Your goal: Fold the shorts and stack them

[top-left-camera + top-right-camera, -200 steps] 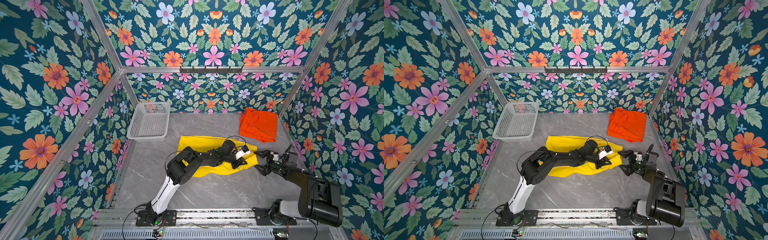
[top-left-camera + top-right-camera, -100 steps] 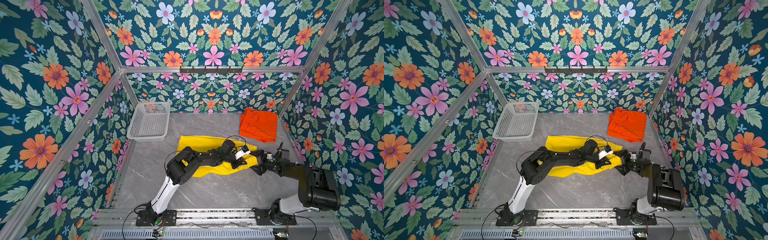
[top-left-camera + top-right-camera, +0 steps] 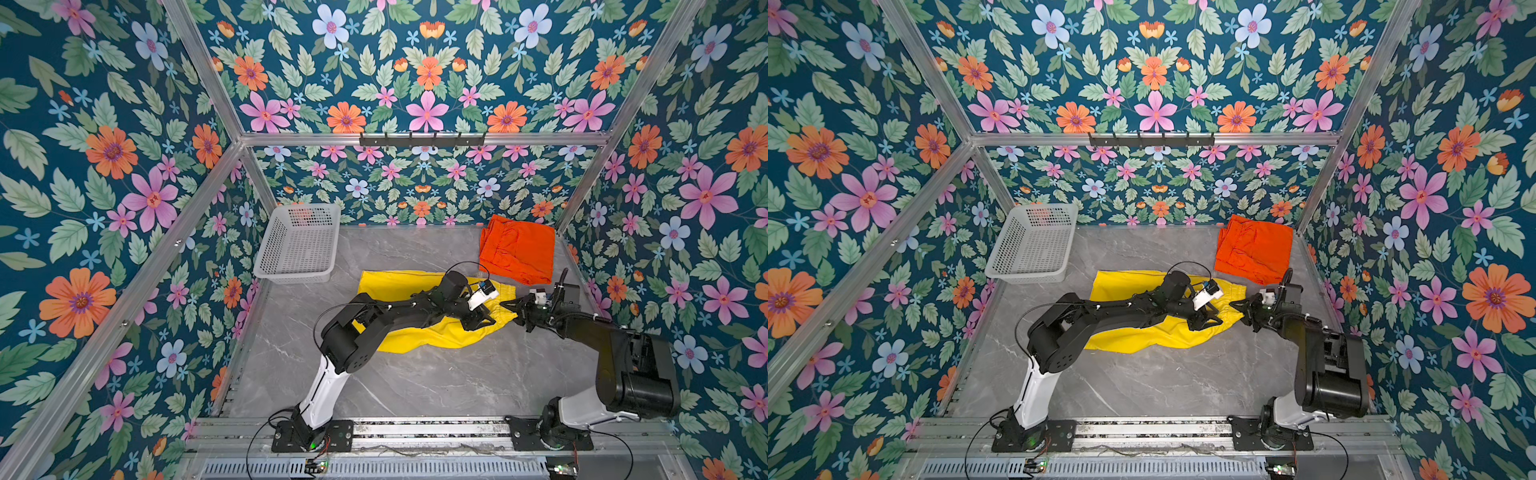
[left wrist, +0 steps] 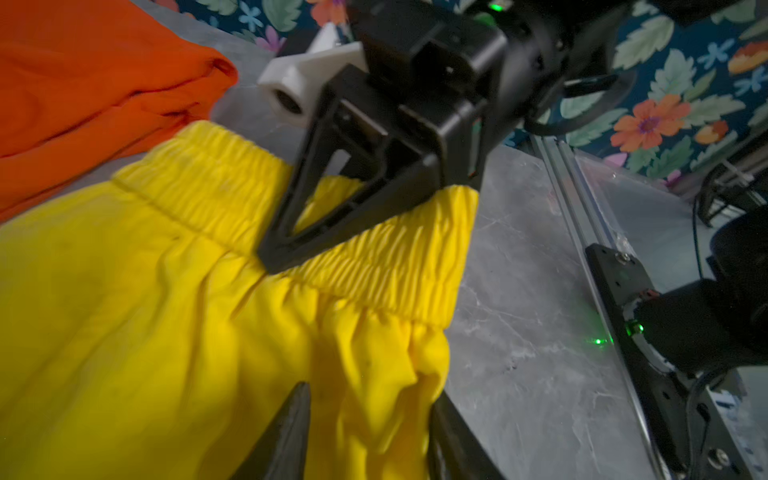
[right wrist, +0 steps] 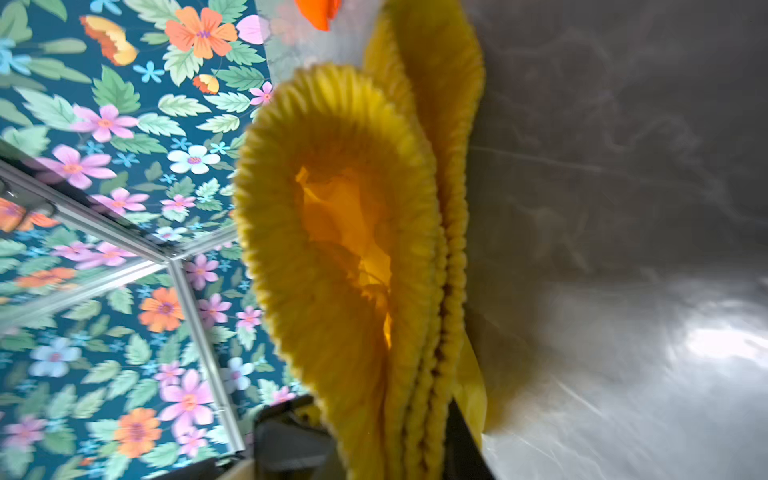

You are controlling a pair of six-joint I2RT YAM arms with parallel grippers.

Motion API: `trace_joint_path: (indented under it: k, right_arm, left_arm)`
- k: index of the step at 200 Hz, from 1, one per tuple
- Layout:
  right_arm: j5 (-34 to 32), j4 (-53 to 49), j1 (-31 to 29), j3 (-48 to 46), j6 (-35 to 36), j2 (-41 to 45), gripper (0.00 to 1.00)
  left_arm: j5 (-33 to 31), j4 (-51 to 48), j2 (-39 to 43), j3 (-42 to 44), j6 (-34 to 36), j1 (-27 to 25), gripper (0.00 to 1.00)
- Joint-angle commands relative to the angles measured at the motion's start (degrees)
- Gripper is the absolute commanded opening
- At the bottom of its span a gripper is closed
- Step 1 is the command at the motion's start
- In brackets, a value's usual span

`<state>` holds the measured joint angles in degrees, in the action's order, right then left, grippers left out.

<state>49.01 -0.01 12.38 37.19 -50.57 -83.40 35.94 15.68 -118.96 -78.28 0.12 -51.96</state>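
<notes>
The yellow shorts lie spread in the middle, near the folded orange shorts. Your right gripper pinches the waistband; your left gripper has its jaws apart over the cloth. The cloth looks thin, soft and floppy, so hold the thick waistband.

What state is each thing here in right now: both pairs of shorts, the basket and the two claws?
yellow shorts, lying on the table, waistband end pinched
orange shorts, folded, in the far right corner
basket, upright at the far left
left gripper, open over the yellow shorts
right gripper, shut on the yellow shorts' waistband
</notes>
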Motion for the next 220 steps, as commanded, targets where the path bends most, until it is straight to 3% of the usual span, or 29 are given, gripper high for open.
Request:
trace_joint_path:
  k: [1,58,90,153,192,220]
  right_arm:
    - [-7.15,-18.55,-0.08,3.33,12.20,3.64,0.17]
    - [-18.16,-40.46,-0.40,15.53,24.22,10.71,0.15]
    - [-25.02,-47.47,-2.64,22.68,28.34,10.54,0.15]
    - [-39.03,-55.08,-8.89,37.72,31.89,5.37,0.14]
    - [-41.95,-56.01,-13.62,43.20,32.22,3.47,0.13]
    - [-44.94,-54.69,-19.21,44.18,31.40,2.17,0.13]
  left_arm:
    - [-4.71,-4.25,4.18,1.76,-6.02,1.60,0.47]
    - [-14.05,-18.64,14.76,12.10,-25.55,13.20,0.48]
    - [-16.89,-19.11,20.12,20.71,-27.67,17.93,0.49]
    - [-22.35,-20.28,21.92,25.56,-28.74,20.73,0.48]
    - [-21.36,-18.04,20.99,26.94,-29.63,20.86,0.48]
    - [-17.12,-13.59,19.20,28.43,-31.28,20.85,0.43]
